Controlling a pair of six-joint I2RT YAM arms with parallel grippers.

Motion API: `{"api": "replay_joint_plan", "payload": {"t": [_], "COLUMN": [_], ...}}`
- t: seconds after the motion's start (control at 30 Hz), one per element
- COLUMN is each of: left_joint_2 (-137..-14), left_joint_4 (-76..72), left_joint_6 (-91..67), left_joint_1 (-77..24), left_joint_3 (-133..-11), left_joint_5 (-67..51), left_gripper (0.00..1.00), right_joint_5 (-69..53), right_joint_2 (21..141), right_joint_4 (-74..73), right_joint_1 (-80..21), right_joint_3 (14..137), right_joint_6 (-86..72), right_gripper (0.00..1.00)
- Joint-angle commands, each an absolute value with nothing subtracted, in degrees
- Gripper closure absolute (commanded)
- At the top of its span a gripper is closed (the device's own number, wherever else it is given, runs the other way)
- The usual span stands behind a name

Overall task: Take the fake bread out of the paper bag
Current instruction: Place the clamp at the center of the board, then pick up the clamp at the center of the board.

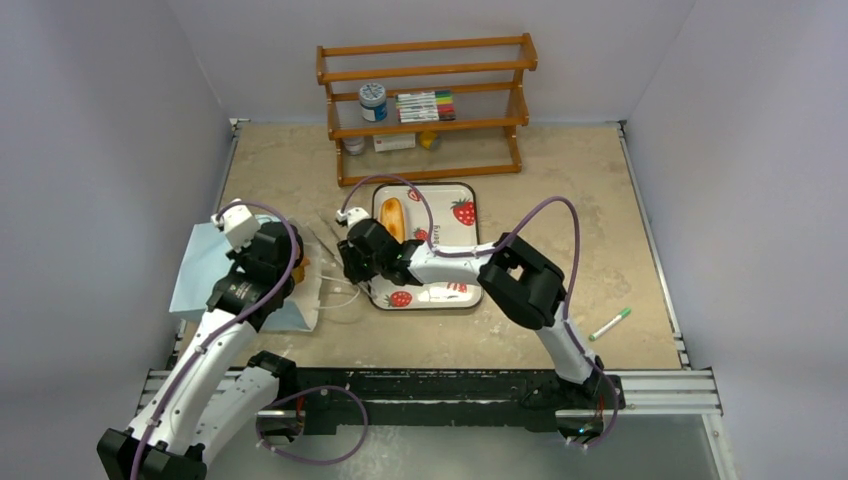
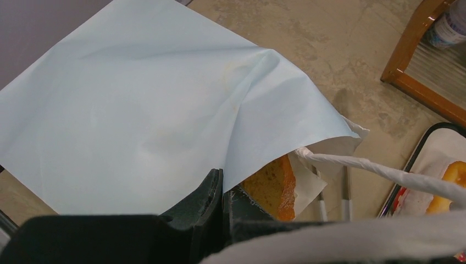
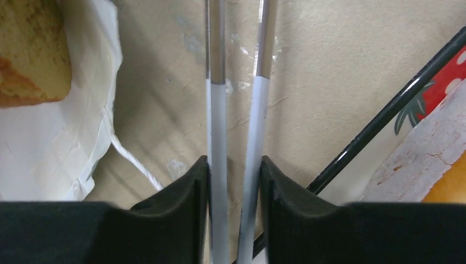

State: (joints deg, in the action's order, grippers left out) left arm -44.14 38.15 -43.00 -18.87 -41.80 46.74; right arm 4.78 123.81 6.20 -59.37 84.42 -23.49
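Note:
The light blue paper bag (image 1: 200, 270) lies at the left with its mouth toward the tray. My left gripper (image 2: 222, 179) is shut on the bag's upper edge (image 2: 137, 110) and holds the mouth lifted. An orange-brown piece of fake bread (image 2: 272, 187) shows inside the mouth, and also in the right wrist view (image 3: 27, 49). A long golden loaf (image 1: 393, 218) lies on the strawberry-print tray (image 1: 437, 200). My right gripper (image 3: 234, 165) is partly open around a pair of tongs (image 3: 214, 110) with white handles and metal arms, pointing at the bag's mouth. The other bread pieces are hidden.
The bag's white cord handle (image 2: 384, 173) stretches toward the tray. A wooden shelf (image 1: 430, 110) with markers and a jar stands at the back. A green marker (image 1: 608, 324) lies at the right front. Grey walls enclose the table.

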Motion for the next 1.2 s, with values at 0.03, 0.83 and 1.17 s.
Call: {"api": "replay_joint_plan", "payload": {"t": [0.03, 0.83, 1.17], "left_joint_2": [-43.47, -41.92, -42.34], "left_joint_4": [39.78, 40.94, 39.67], "left_joint_6": [-44.44, -45.09, -44.16], "left_joint_1": [-18.46, -18.48, -18.48], "left_joint_3": [-45.0, -45.17, -45.1], "left_joint_5": [49.36, 49.87, 49.66], "left_gripper": [1.0, 1.0, 1.0], "right_joint_5": [5.61, 4.8, 18.03], "right_joint_2": [124.24, 132.12, 131.01], "right_joint_4": [7.84, 1.62, 1.22], "right_joint_1": [-58.67, -56.86, -58.34], "right_joint_3": [85.27, 93.7, 88.79], "right_joint_6": [-21.6, -14.36, -14.25], "right_gripper": [0.03, 0.05, 0.13]}}
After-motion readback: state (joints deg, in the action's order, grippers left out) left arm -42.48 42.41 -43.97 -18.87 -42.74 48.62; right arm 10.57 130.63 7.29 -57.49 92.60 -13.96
